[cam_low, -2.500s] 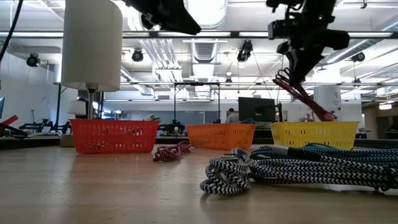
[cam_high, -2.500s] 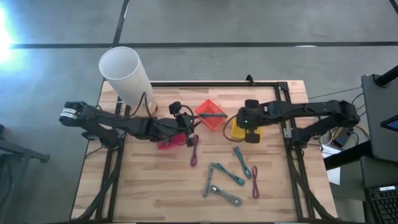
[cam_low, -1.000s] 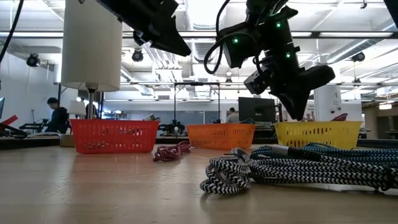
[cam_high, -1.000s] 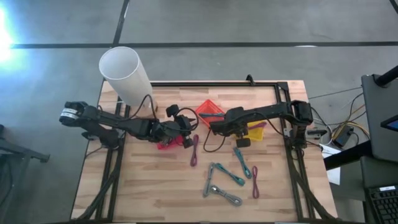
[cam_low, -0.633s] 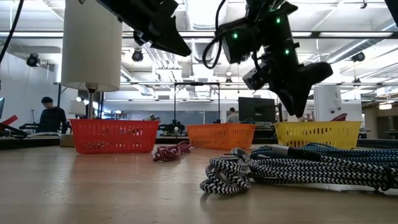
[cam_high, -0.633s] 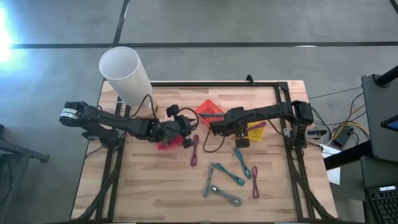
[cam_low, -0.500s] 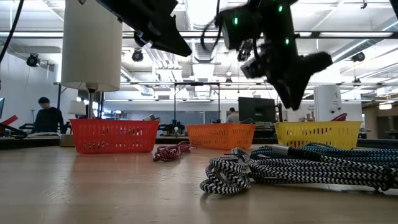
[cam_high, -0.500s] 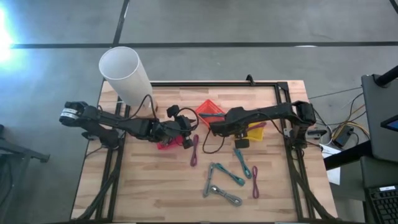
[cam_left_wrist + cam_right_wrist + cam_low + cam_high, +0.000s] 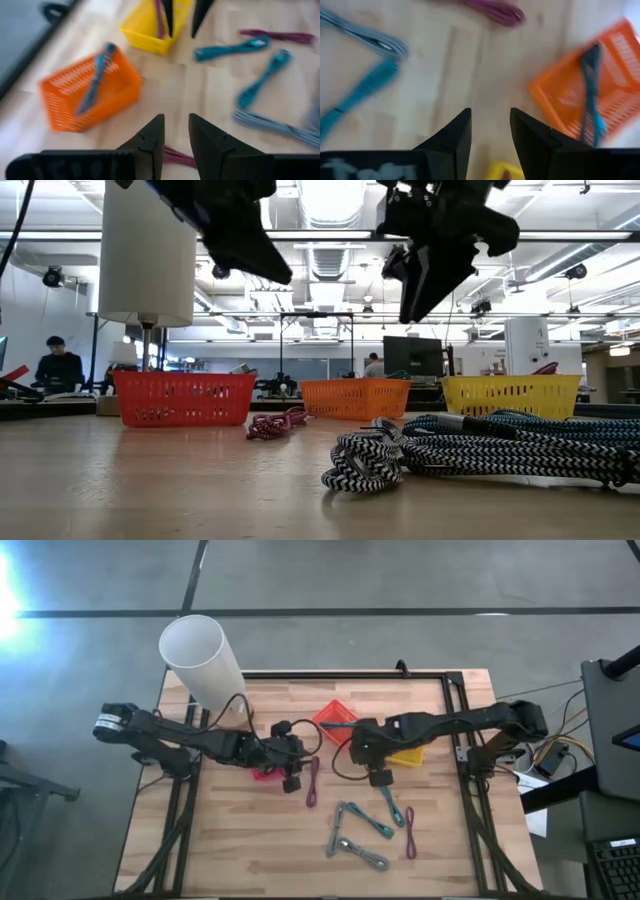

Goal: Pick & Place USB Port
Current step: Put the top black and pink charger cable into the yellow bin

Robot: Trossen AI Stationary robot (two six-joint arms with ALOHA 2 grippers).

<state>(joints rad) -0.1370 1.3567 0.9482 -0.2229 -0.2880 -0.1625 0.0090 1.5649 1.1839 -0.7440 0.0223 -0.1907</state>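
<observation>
We see thin cords on the bench (image 9: 230,840): teal cords (image 9: 383,790), a purple cord (image 9: 312,780). The left pincer (image 9: 292,778) and right pincer (image 9: 379,777) hang spread apart, holding nothing.

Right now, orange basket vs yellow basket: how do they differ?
The orange basket lies at the table's middle, left of the yellow basket. The orange basket holds a teal cable; the yellow basket holds a maroon cable. In the high view the orange basket mostly shows, while the right arm covers most of the yellow basket. Both are small slotted plastic baskets, each with one cable inside.
</observation>
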